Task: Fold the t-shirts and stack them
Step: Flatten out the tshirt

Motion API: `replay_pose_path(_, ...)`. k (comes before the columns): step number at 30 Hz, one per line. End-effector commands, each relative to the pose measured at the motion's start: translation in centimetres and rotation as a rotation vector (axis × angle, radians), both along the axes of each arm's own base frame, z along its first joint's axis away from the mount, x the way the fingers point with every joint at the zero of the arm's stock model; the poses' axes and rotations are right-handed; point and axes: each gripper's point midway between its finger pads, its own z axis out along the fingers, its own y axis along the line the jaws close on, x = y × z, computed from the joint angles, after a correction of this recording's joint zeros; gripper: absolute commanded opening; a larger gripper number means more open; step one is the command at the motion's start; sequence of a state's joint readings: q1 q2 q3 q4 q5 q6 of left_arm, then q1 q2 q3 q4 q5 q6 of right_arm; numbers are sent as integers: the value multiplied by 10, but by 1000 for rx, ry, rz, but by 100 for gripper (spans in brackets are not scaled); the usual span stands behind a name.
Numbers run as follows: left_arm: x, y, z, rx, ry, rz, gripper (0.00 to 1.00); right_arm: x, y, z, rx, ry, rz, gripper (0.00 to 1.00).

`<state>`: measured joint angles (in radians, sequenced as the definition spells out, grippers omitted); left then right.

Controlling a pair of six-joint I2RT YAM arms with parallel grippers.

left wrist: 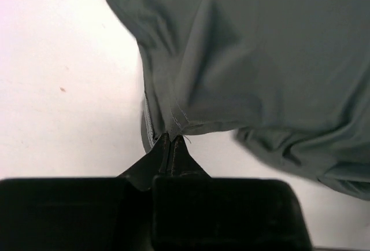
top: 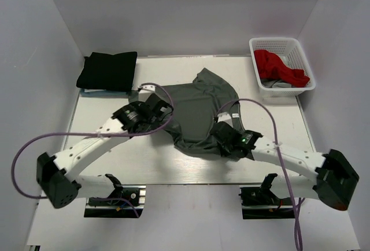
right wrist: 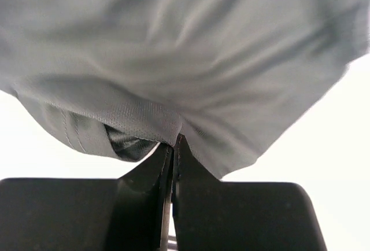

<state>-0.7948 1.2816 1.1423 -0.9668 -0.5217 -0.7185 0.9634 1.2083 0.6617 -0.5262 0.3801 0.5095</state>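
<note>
Midway across the worktop [top: 144,161] lies the grey shirt [top: 199,115], rumpled, its left edge pinched in the tightly closed left hand [left wrist: 171,139] and its near edge in the equally closed right hand [right wrist: 174,142]. Folding this one looks under way; next, both hands must lift and carry the cloth evenly so it lands flat. A black shirt [top: 108,70] sits folded far left and a red shirt [top: 277,65] waits in the basket [top: 254,45]; whether sleeve or hem is gripped is unclear.

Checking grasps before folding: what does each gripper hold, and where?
Both pinch the dark grey t-shirt: left gripper its left edge, right gripper its near right edge.
</note>
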Motion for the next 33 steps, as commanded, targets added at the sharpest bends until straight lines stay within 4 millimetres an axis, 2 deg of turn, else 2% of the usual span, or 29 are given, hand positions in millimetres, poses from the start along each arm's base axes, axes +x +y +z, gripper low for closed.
replay_pose_path(1, 22, 14, 62, -95, -245, 135, 0, 47, -20, 75, -4, -282, -181, 0)
replay_pose_path(2, 25, 15, 70, -108, -278, 132, 0, 56, -21, 91, 23, -333, -228, 0)
replay_pose_path(3, 29, 13, 92, -149, -337, 129, 0, 64, -31, 112, 36, -416, -287, 0)
replay_pose_path(5, 40, 14, 121, -163, -436, 135, 0, 82, -33, 156, 86, -543, -345, 0)
replay_pose_path(6, 47, 23, 159, -174, -530, 182, 0, 94, -30, 205, 201, -668, -383, 0)
replay_pose_path(7, 47, 22, 172, -200, -552, 187, 0, 94, -32, 210, 164, -682, -348, 0)
replay_pose_path(9, 53, 29, 194, -152, -599, 207, 0, 100, -31, 253, 255, -780, -358, 0)
replay_pose_path(10, 53, 33, 220, -177, -646, 222, 0, 99, -35, 274, 255, -821, -342, 0)
replay_pose_path(11, 52, 37, 230, -170, -665, 220, 0, 101, -38, 297, 283, -868, -349, 0)
replay_pose_path(13, 52, 39, 265, -191, -748, 200, 0, 101, -48, 327, 298, -939, -379, 0)
replay_pose_path(14, 50, 40, 277, -209, -775, 185, 0, 100, -54, 353, 292, -984, -373, 0)
replay_pose_path(15, 48, 39, 288, -231, -801, 164, 0, 98, -58, 363, 274, -1007, -354, 0)
replay_pose_path(17, 40, 36, 320, -283, -873, 80, 0, 94, -62, 400, 280, -1074, -302, 0)
replay_pose_path(18, 39, 35, 327, -293, -889, 65, 0, 93, -63, 409, 283, -1091, -304, 0)
replay_pose_path(19, 35, 37, 342, -313, -915, 58, 0, 90, -66, 427, 312, -1120, -303, 0)
replay_pose_path(21, 26, 37, 358, -334, -934, 16, 0, 83, -79, 457, 299, -1172, -293, 0)
replay_pose_path(23, 15, 40, 378, -363, -957, -24, 0, 79, -79, 467, 279, -1185, -245, 0)
replay_pose_path(24, 12, 41, 383, -366, -964, -39, 0, 72, -88, 487, 307, -1211, -249, 0)
replay_pose_path(25, 2, 44, 393, -394, -979, -67, 0, 68, -89, 492, 304, -1222, -211, 0)
replay_pose_path(26, -4, 46, 398, -409, -986, -84, 0, 64, -93, 498, 313, -1231, -209, 0)
replay_pose_path(28, -21, 50, 410, -454, -1009, -137, 0, 49, -106, 524, 368, -1282, -187, 0)
replay_pose_path(30, -33, 51, 415, -484, -1020, -187, 0, 36, -109, 540, 401, -1309, -119, 0)
replay_pose_path(31, -44, 42, 419, -519, -1025, -267, 0, 23, -112, 554, 450, -1336, -66, 0)
replay_pose_path(33, -62, 43, 421, -558, -1023, -335, 0, 10, -98, 552, 469, -1315, 78, 0)
